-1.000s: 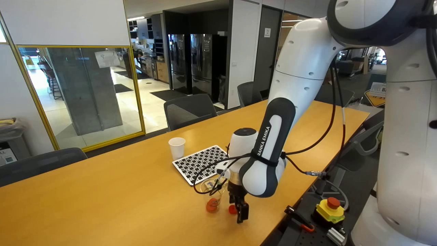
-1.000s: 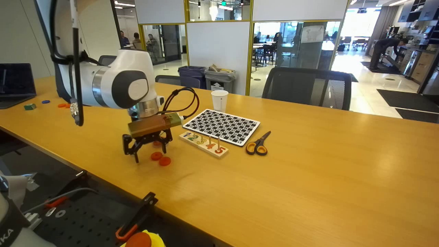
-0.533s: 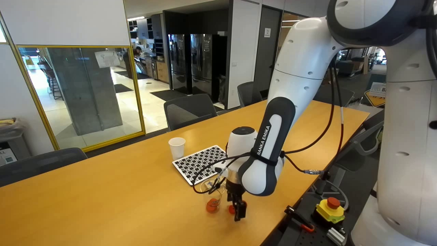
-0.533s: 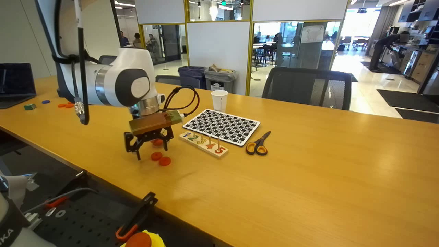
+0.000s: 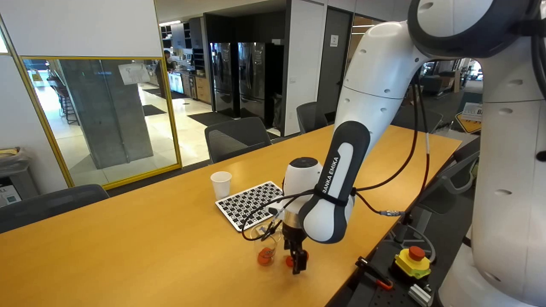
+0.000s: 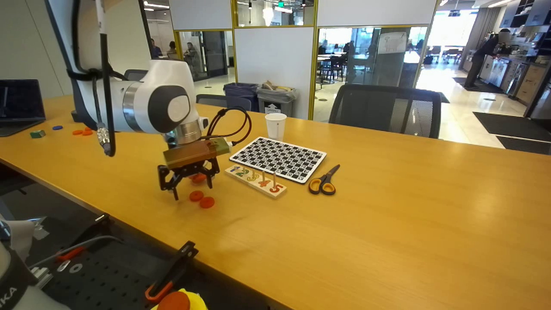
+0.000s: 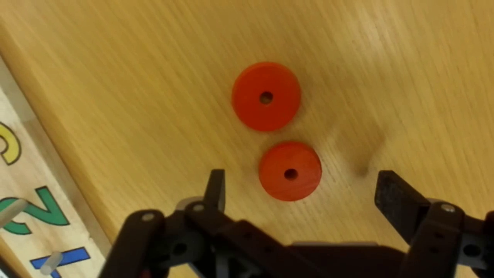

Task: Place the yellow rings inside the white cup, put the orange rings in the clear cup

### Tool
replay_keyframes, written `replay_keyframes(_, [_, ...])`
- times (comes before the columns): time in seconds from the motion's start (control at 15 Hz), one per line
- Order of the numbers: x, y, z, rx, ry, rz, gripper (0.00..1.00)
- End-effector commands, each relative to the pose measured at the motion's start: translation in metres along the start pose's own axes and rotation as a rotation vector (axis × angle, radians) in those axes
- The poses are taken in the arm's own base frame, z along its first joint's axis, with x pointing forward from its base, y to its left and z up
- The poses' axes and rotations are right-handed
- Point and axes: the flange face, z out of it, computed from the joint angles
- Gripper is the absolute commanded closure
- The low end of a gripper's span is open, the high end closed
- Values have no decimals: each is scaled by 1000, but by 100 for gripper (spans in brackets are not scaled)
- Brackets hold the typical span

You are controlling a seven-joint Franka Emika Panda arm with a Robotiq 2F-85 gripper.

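In an exterior view, the clear cup [image 5: 265,244] held orange rings [image 5: 265,256]; the white cup [image 5: 221,185] stood farther left, contents hidden. In an exterior view, two loose rings [image 6: 203,199] lay left of the number board [image 6: 257,180], seemingly still to place; no yellow ring showed. In the wrist view they looked flat, orange-red, holed; the gripper [image 7: 301,175] stood wide, empty, one between its jaws.

Table [image 6: 387,224]: white cup [image 6: 276,127], orange rings [image 7: 266,117], checkerboard [image 6: 279,159], scissors [image 6: 326,177].

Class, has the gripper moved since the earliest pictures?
Yes: in an exterior view the gripper has shifted slightly toward picture right, nearer the unmoved numbered peg board.
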Motion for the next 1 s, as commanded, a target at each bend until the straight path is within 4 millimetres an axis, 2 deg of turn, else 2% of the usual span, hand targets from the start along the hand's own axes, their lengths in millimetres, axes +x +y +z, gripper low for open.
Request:
replay_keyframes(0.0, [4,3,-1,-19,6,7,0])
replay_keyframes(0.93, [4,0,5,-3,-1,16,0])
